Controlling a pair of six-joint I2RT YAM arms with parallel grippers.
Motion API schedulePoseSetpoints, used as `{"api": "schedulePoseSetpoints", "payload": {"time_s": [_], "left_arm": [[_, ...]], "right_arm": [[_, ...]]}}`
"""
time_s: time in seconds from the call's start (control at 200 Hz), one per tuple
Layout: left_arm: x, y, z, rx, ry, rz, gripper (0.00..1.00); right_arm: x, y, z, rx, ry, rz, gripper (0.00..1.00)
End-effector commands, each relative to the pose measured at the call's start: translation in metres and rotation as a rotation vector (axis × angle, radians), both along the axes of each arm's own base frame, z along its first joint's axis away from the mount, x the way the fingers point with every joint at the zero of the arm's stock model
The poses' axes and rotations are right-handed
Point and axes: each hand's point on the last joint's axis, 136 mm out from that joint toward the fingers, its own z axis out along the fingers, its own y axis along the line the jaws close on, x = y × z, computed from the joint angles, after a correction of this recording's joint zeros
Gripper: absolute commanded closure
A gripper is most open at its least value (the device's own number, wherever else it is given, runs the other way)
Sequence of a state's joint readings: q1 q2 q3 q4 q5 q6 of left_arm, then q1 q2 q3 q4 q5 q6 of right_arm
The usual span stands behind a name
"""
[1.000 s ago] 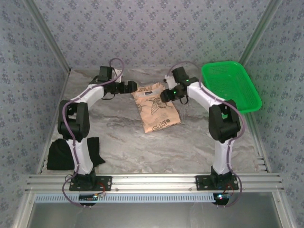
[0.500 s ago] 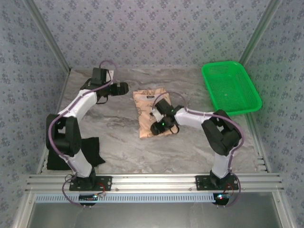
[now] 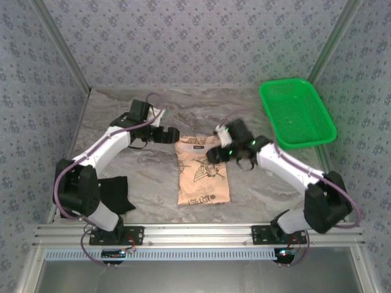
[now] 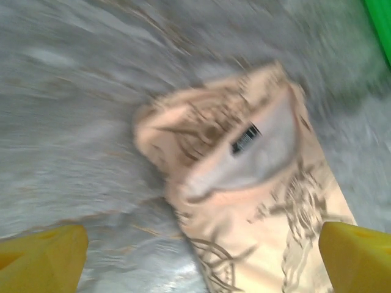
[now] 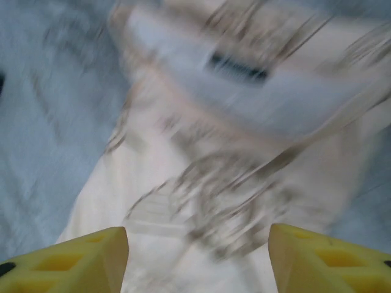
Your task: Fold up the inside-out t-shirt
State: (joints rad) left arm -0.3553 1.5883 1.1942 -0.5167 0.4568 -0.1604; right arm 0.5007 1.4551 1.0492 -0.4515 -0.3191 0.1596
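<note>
The inside-out t-shirt (image 3: 203, 174) lies folded into a narrow peach-tan rectangle with dark drawings, mid-table, its dark neck label (image 3: 198, 145) at the far end. My left gripper (image 3: 172, 135) is open at the shirt's far-left corner. In the left wrist view, blurred, its yellow fingertips (image 4: 43, 256) stand wide apart over the t-shirt (image 4: 263, 195) and its label (image 4: 245, 138). My right gripper (image 3: 214, 154) is open over the shirt's far-right part. In the right wrist view its gripper (image 5: 198, 259) hangs just over the blurred t-shirt (image 5: 201, 183), nothing pinched.
A green basket (image 3: 297, 113) stands at the back right. A black folded garment (image 3: 116, 192) lies at the front left beside the left arm's base. Grey marbled table (image 3: 140, 177) lies bare around the shirt.
The shirt has slid toward the near edge. My right gripper went down over its near part and came back up to its far end. My left gripper swung away and returned to the far-left corner.
</note>
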Motion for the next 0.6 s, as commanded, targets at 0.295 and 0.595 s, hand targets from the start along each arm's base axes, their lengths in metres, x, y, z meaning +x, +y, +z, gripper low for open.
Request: {"api": "schedulePoseSetpoints", "payload": {"time_s": [0.295,0.595], "left_arm": [[0.008,-0.015,-0.086,0.051,0.212,-0.120,0.14],[0.014,-0.039,-0.094,-0.021,0.176,-0.186,0.34]], "right_arm": [[0.092,-0.029,-0.064,-0.175,0.096,0.084,0.38],[0.083,-0.024,-0.099,-0.148,0.225,0.082,0.49]]}}
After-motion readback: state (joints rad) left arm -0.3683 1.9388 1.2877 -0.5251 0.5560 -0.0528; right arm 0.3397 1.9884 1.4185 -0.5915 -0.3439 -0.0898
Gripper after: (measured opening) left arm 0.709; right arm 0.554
